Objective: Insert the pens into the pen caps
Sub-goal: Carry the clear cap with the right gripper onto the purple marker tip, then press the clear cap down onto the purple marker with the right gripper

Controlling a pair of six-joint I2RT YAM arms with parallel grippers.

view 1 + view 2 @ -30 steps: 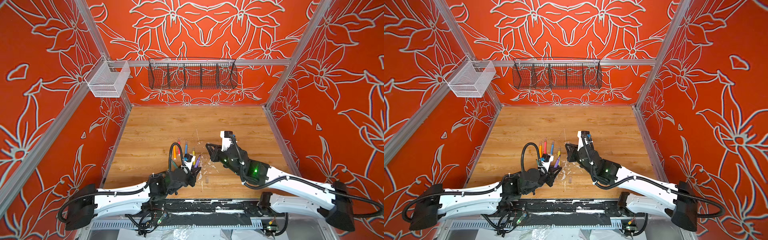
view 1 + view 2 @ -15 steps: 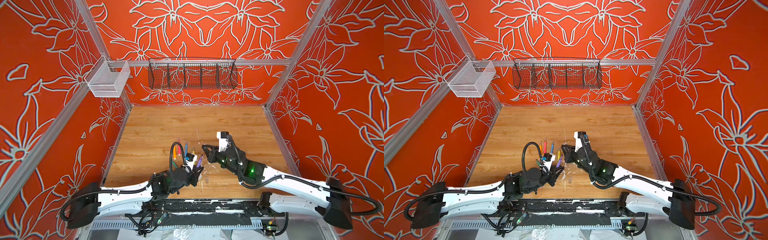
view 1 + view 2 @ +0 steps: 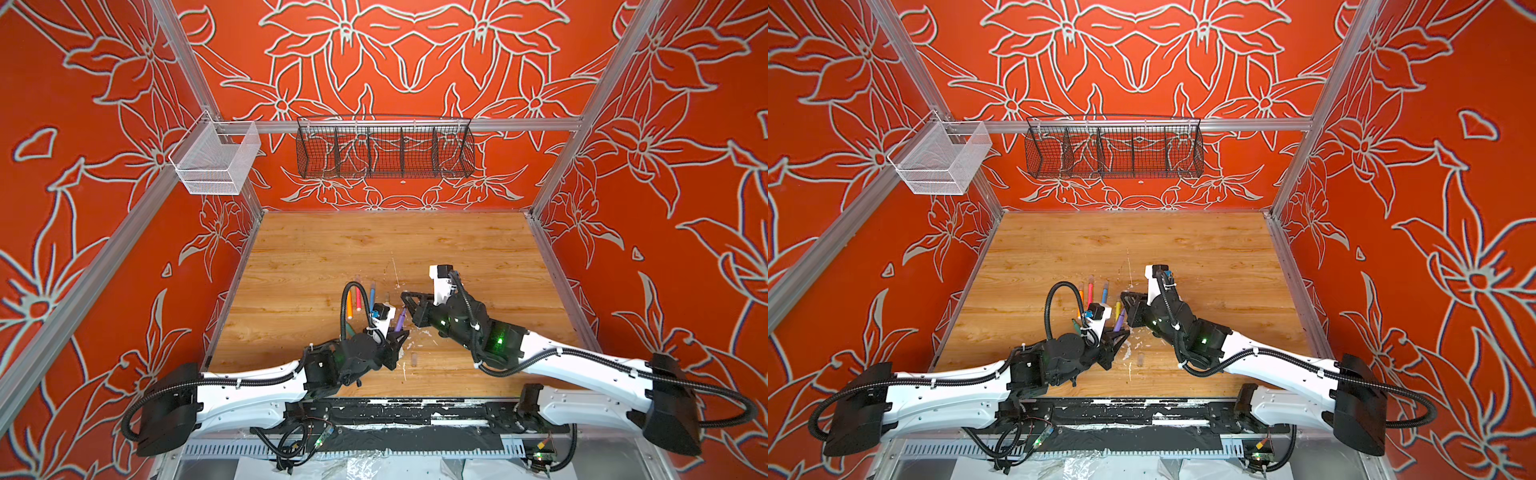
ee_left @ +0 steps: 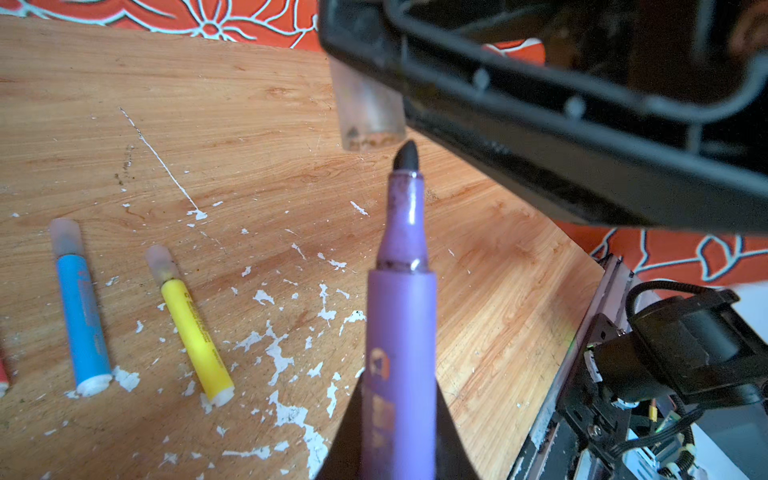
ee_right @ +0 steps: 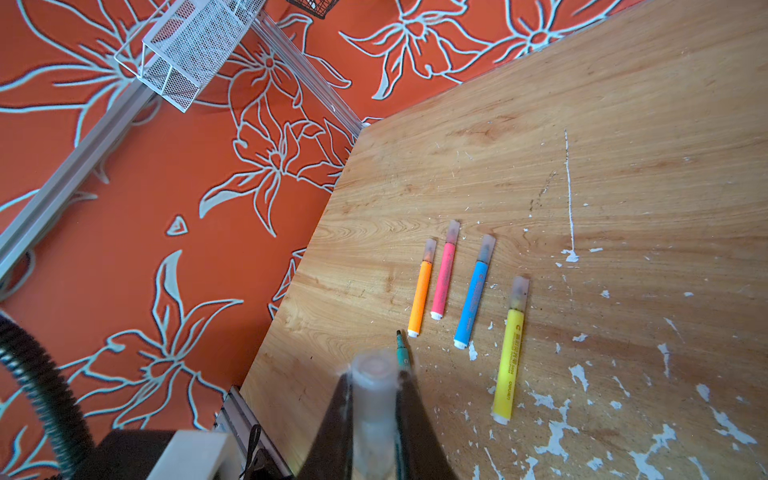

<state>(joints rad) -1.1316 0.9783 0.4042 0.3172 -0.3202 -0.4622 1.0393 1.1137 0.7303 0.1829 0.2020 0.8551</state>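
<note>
Two tight grips: left gripper on purple pen, right gripper on cap; tip sits off-centre (just), may snag the rim.

Both top views look down; wrist views share yellow pen.

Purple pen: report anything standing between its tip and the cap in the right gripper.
Nothing visible does. The purple pen in the left gripper has its tip just off the open mouth of the cap in the right gripper.
</note>
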